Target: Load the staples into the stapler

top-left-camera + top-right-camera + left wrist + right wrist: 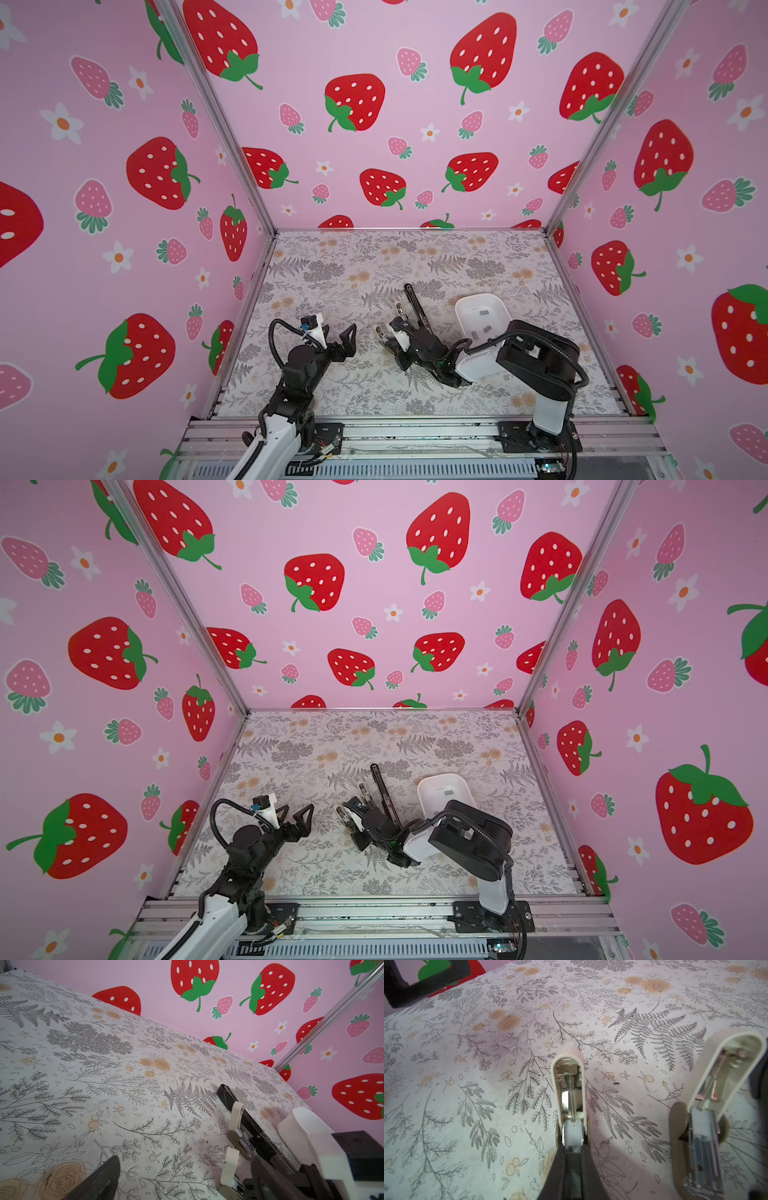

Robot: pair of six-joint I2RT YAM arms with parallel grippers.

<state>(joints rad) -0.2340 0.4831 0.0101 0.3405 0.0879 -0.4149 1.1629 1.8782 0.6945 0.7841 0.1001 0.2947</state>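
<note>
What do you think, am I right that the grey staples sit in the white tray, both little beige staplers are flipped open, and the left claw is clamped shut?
Not quite: the left gripper is open, jaws spread and holding nothing, as both top views show. The rest holds: grey staples lie in the white tray, and both beige staplers are flipped open.

Top views look down over the table point(332, 257) — wrist views skim it closely.
</note>
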